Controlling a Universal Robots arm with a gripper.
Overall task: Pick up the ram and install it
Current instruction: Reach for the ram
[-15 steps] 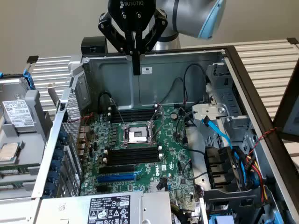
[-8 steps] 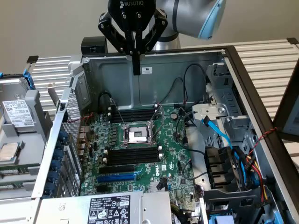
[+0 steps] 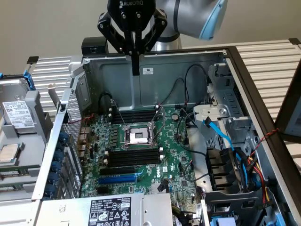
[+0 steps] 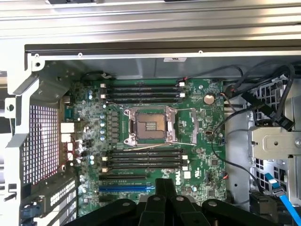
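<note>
Hanging at 12 o'clock over the open computer case (image 3: 178, 70), with the gripper (image 3: 135, 70) pressed together and pinching nothing visible. Probably that high to give a full look down at the motherboard (image 3: 174, 165). Black memory slots (image 3: 133, 155) at 6 and 12 o'clock of the CPU socket (image 3: 138, 136), seemingly bare of any stick. Cannot tell where the ram lies; possibly among the loose parts (image 3: 19, 141) at 9 o'clock.
</note>
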